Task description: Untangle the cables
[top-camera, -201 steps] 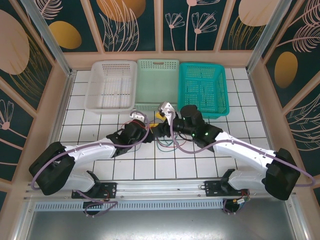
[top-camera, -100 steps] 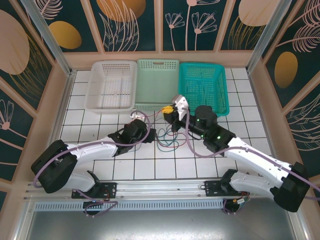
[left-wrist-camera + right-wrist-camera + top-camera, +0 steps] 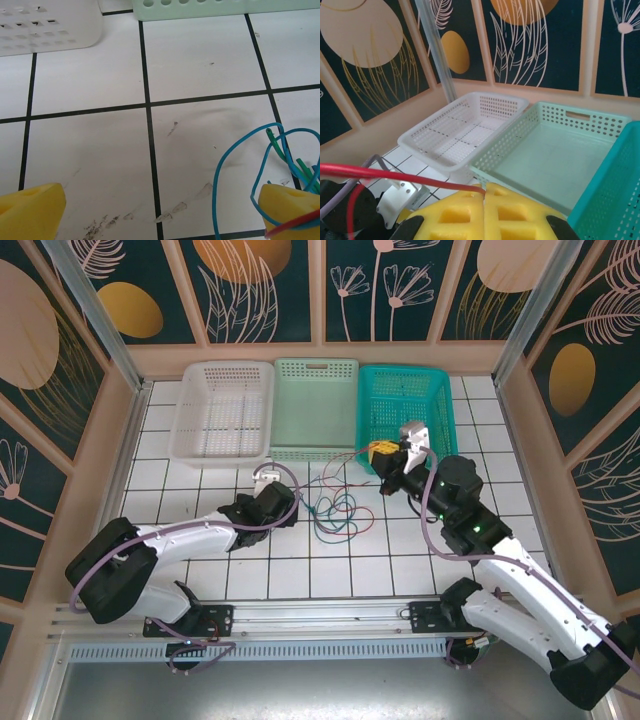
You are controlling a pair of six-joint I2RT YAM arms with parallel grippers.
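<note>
The cables (image 3: 335, 510) lie in a loose tangle of blue, green and red loops on the white tiles, in front of the mint basket. My right gripper (image 3: 385, 453) is raised by the teal basket's near left corner. Its yellow pads (image 3: 455, 215) are shut on a red cable (image 3: 395, 172), and that red cable (image 3: 345, 465) stretches back down to the tangle. My left gripper (image 3: 270, 480) sits low, just left of the tangle, open wide over bare tile. A blue cable (image 3: 225, 165) and a red cable cross its right finger (image 3: 290, 205).
Three baskets stand in a row at the back: white (image 3: 222, 410), mint (image 3: 315, 405) and teal (image 3: 407, 415). In the right wrist view the white basket (image 3: 465, 130), mint basket (image 3: 555, 155) and teal basket (image 3: 615, 200) lie ahead. Walls enclose the tiled table.
My right gripper shut on the red cable, then rose and swung right toward the teal basket, drawing the cable out. The left gripper opened slightly wider and eased back left.
</note>
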